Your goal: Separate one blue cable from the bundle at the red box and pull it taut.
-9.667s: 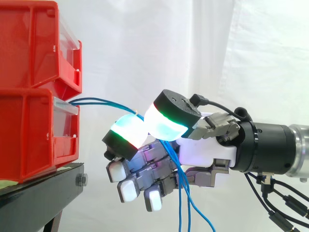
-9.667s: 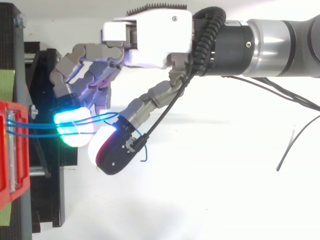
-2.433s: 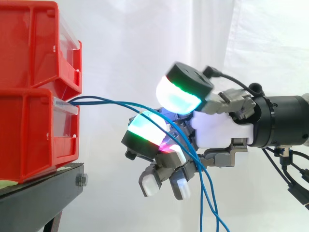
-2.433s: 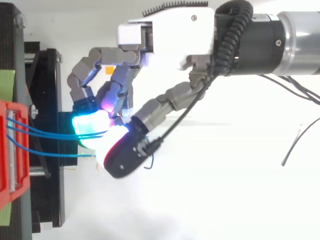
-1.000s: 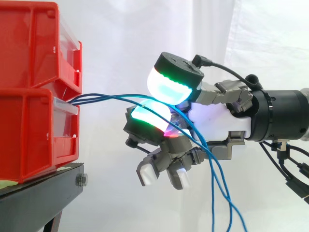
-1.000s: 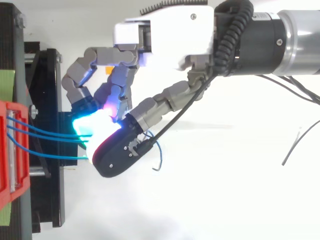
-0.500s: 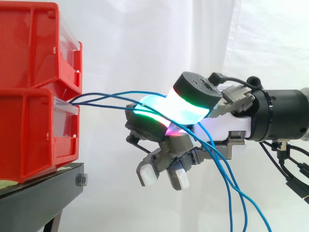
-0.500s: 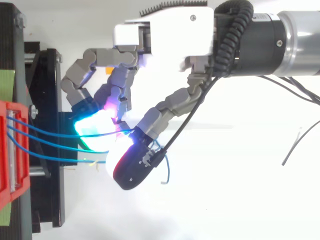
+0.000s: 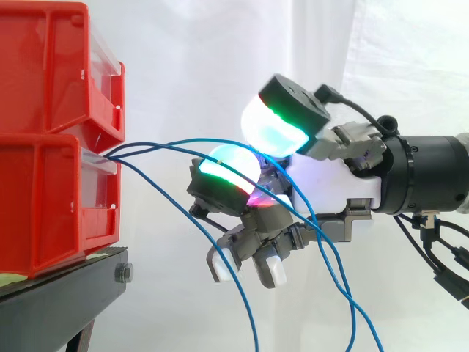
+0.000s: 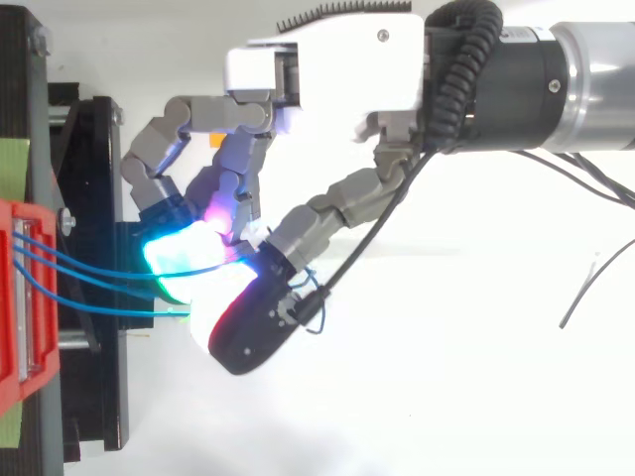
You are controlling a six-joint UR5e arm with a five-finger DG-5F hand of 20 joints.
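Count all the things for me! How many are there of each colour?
Red plastic bins: 2
Thin blue cables: 3
Black metal stand: 1
White and grey robot hand: 1
Total: 7

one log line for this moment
hand at blue cables | cables slack from red box | one cable hangs low, apart | none taut

Bins (image 9: pixel 51 191) stacked on a stand (image 9: pixel 66 290), left — cables (image 9: pixel 183 140) lead rightward from the lower one, apparently into the robot hand (image 9: pixel 330 187).
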